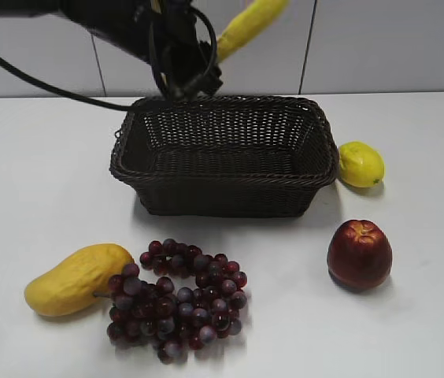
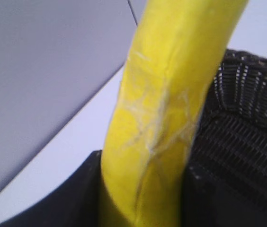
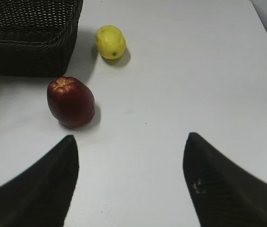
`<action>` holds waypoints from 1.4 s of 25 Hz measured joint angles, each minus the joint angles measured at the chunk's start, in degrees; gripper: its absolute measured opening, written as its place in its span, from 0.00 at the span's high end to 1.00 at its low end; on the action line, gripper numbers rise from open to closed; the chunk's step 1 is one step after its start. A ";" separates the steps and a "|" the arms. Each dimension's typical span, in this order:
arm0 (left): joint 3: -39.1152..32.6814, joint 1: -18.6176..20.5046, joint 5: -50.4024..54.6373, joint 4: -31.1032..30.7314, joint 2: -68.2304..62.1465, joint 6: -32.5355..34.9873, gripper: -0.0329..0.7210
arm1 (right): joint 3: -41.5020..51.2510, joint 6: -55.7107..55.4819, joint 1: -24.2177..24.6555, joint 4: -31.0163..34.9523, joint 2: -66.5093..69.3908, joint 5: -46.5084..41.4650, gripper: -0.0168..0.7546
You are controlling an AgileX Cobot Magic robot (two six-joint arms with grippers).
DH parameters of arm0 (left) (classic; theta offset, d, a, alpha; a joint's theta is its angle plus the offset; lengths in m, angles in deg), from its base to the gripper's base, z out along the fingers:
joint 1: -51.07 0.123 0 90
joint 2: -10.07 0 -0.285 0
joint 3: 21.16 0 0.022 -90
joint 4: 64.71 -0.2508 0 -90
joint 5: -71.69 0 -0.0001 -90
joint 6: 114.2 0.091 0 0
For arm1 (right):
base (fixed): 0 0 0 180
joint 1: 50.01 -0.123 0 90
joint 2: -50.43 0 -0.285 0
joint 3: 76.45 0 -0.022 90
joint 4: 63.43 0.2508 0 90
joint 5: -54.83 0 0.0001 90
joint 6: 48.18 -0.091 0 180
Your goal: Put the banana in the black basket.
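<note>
Slanted front view; two close wrist views.

Basket (image 1: 226, 153): dark woven wicker, rough. Banana (image 2: 166, 109): smooth matt skin, scuffed. Table (image 1: 41, 173): smooth white.

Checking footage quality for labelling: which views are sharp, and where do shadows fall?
Left wrist view: banana fills the frame, soft and blurred. Right wrist view: sharp; apple and lemon cast short soft shadows. Exterior view: sharp; black basket shadows the table in front.
</note>
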 joint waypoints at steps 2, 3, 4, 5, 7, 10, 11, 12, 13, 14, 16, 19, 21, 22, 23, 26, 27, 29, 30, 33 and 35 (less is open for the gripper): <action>0.00 0.00 2.02 0.00 -1.98 0.00 0.38 | 0.00 0.00 0.00 0.00 0.00 0.00 0.30; 0.00 0.00 2.93 0.00 -2.88 0.00 0.38 | 0.00 0.00 0.00 0.00 0.00 0.00 0.30; 0.00 0.00 3.92 0.05 -3.64 0.00 0.38 | 0.00 0.00 0.00 0.00 0.00 0.00 0.30; 0.00 0.00 4.74 0.12 -4.14 0.00 0.37 | 0.00 0.00 0.00 0.00 0.00 0.00 0.30; 0.00 0.00 6.05 0.45 -4.99 0.00 0.29 | 0.00 0.00 0.00 0.00 0.00 0.00 0.30; 0.00 0.00 6.81 1.32 -5.24 0.00 0.12 | 0.00 0.00 0.00 0.00 0.00 0.00 0.30; 0.00 0.00 6.81 1.50 -5.24 0.00 0.10 | 0.00 0.00 0.00 0.00 0.00 0.00 0.30; 0.00 0.00 6.81 1.62 -5.24 0.00 0.09 | 0.00 0.00 0.00 0.00 0.00 0.00 0.30; 0.00 0.00 6.98 1.68 -5.24 0.00 0.09 | 0.00 0.00 0.00 0.00 0.00 0.00 0.30; 0.00 0.00 7.16 1.68 -5.02 0.00 0.09 | 0.00 0.00 0.00 0.00 0.00 0.00 0.30; 0.00 0.00 7.97 1.43 -4.13 0.00 0.10 | 0.00 0.00 0.00 0.00 0.00 0.00 0.30; 0.06 0.59 8.82 -1.03 -0.78 -1.39 0.14 | 0.00 0.00 0.00 0.00 0.00 0.00 0.30; 0.18 1.96 8.82 -3.53 2.06 -4.12 0.16 | 0.00 0.00 0.00 0.00 0.00 0.00 0.30; 0.18 2.82 8.87 -4.23 3.65 -5.83 0.16 | 0.00 0.00 0.00 0.00 0.00 0.00 0.30; 0.23 4.14 9.27 -4.75 4.99 -7.27 0.17 | 0.00 0.00 0.00 0.00 0.00 0.00 0.30; 0.25 9.02 12.85 -5.40 8.92 -11.52 0.18 | 0.00 0.00 0.00 0.00 0.00 0.00 0.30; 0.25 11.05 15.17 -5.46 9.72 -12.88 0.18 | 0.00 0.00 0.00 0.00 0.00 0.00 0.30; 0.25 15.00 20.90 -5.53 11.06 -15.40 0.18 | 0.00 0.00 0.00 0.00 0.00 0.00 0.30; 0.25 17.21 24.69 -5.58 11.29 -16.33 0.18 | 0.00 0.00 0.00 0.00 0.00 0.00 0.30; 0.29 23.05 36.05 -5.58 11.48 -17.66 0.18 | 0.00 0.00 0.00 0.00 0.00 0.00 0.30; 0.29 26.46 41.99 -5.58 11.48 -17.99 0.18 | 0.00 0.00 0.00 0.00 0.00 0.00 0.30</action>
